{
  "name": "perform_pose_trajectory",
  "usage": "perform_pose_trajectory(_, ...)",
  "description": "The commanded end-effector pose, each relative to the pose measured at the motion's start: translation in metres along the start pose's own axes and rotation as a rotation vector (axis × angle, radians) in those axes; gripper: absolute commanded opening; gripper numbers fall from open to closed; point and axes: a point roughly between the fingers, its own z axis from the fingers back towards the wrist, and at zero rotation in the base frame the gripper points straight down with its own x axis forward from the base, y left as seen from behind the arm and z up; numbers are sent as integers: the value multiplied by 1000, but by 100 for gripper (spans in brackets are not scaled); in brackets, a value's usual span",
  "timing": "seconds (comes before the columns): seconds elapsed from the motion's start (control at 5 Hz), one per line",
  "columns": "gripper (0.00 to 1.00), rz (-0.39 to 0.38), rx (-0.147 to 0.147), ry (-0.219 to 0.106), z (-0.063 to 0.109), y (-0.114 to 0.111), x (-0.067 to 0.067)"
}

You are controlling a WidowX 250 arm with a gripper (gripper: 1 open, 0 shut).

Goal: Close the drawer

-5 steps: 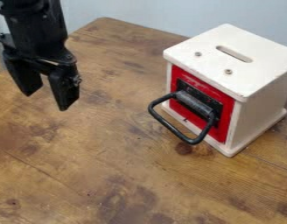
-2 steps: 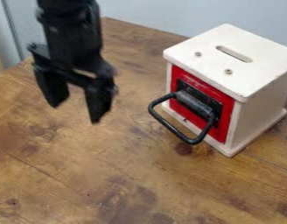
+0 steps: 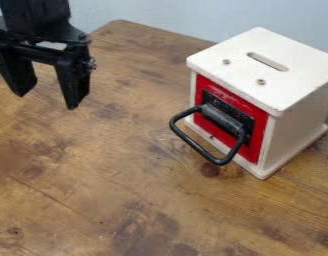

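A cream-white box with a slotted top sits at the right of a worn wooden table. Its red-fronted drawer faces the table's middle and stands slightly pulled out, a black wire-loop handle hanging in front. The drawer's black label carries writing too small to read. Well left of the box, the black gripper hangs with fingers spread wide, holding nothing.

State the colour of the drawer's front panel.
Red, on the small drawer in the cream-white cube box; the camera view shows it.
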Motion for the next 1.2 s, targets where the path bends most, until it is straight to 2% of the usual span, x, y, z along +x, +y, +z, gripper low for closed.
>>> perform_pose_trajectory(0.0, 100, 7, 2, -71, 19, 10, 6)
perform_pose_trajectory(0.2, 100, 42, 8, -65, 8, 16, 5)
perform_pose_trajectory(0.4, 100, 70, 20, -36, -3, 18, 3)
perform_pose_trajectory(0.6, 100, 9, 11, -24, 0, 8, -2)
perform_pose_trajectory(0.8, 100, -34, -3, -30, 6, 1, -2)
perform_pose_trajectory(1.0, 100, 19, 1, -54, -2, -5, 0)
